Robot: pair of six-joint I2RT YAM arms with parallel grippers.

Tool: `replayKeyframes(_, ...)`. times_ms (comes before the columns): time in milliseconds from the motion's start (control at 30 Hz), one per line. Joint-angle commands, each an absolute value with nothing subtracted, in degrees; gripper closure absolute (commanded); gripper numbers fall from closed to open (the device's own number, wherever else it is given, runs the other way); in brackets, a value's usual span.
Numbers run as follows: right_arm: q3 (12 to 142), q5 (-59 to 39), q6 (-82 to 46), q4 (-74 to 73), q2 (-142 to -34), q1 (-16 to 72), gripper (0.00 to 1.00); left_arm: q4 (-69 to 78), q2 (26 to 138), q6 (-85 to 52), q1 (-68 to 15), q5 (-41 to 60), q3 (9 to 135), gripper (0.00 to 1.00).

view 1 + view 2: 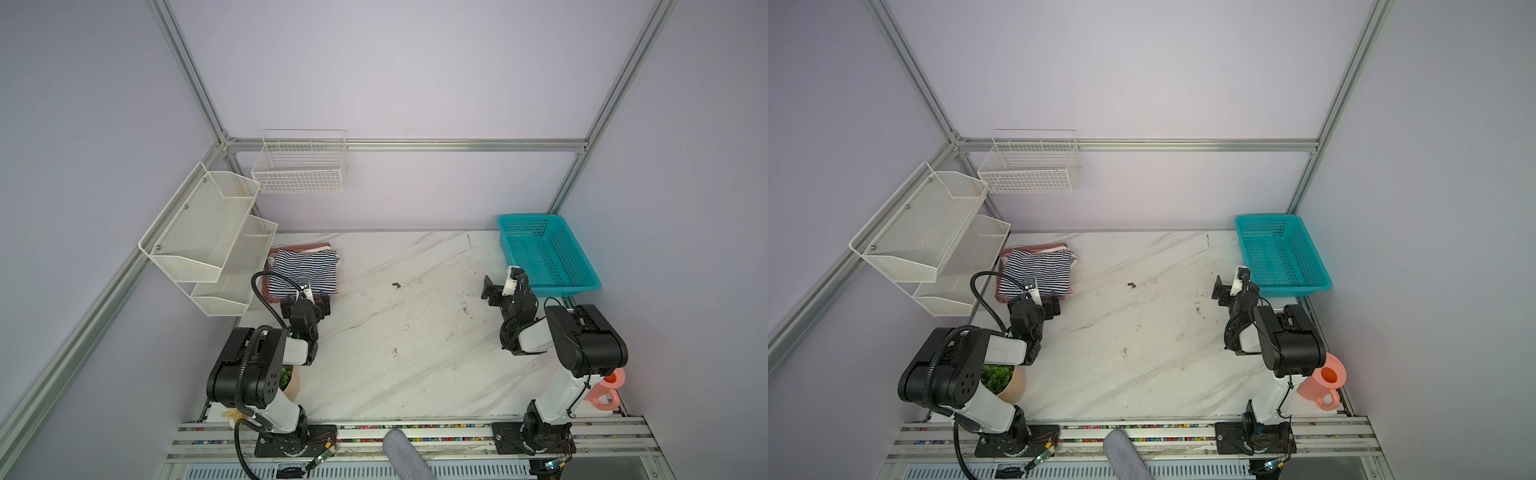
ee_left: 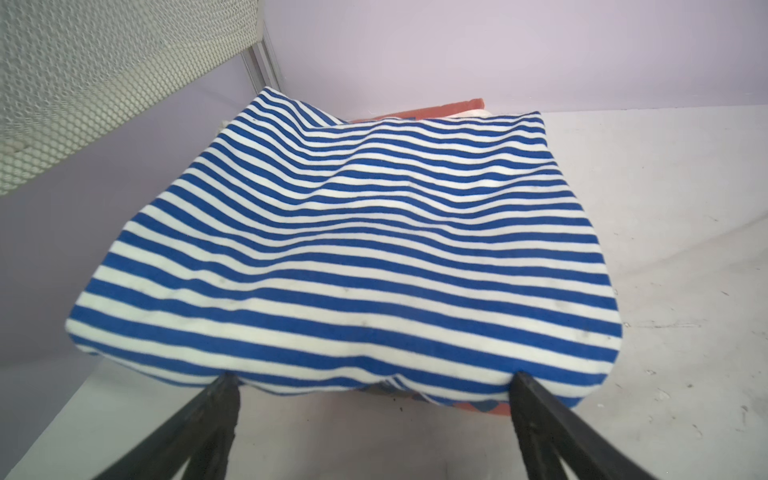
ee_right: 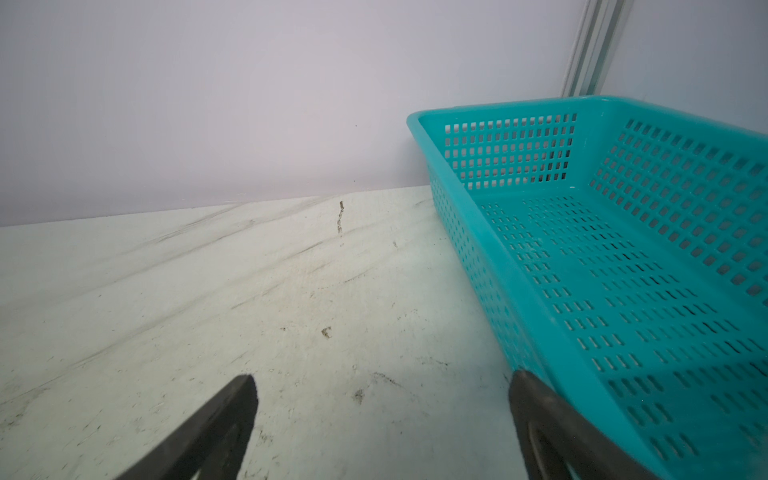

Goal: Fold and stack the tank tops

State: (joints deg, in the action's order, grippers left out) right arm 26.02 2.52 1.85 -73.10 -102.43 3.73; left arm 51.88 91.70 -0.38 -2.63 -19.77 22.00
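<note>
A navy-and-white striped tank top (image 1: 302, 272) (image 1: 1036, 272) (image 2: 353, 249) lies folded at the back left of the table, on top of reddish cloth (image 1: 299, 248) (image 2: 453, 110) with a pale edge. I cannot tell which garment that cloth is. My left gripper (image 1: 305, 296) (image 1: 1034, 300) (image 2: 374, 380) is open at the top's near edge, and both fingertips touch the fold without pinching it. My right gripper (image 1: 503, 282) (image 1: 1232, 282) (image 3: 384, 380) is open and empty over bare table beside the teal basket.
A teal plastic basket (image 1: 567, 287) (image 1: 1296, 286) (image 3: 457, 187) stands empty at the back right. White mesh shelves (image 1: 208, 232) and a wire basket (image 1: 301, 166) hang on the walls by the stack. A potted plant (image 1: 1000, 380) and a pink pitcher (image 1: 1325, 380) stand near the arm bases.
</note>
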Motion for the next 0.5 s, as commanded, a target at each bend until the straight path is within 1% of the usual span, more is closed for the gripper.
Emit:
replayKeyframes(0, 26.9, 2.5, 3.2, -75.8, -101.8, 3.3, 0.03, 56.1, 90.5, -1.2, -2.2, -20.7, 21.3, 0.00)
replayKeyframes(467, 27.1, 2.8, 3.1, -75.3, -102.0, 3.3, 0.03, 56.0, 90.5, -1.2, -2.3, -20.7, 21.3, 0.00)
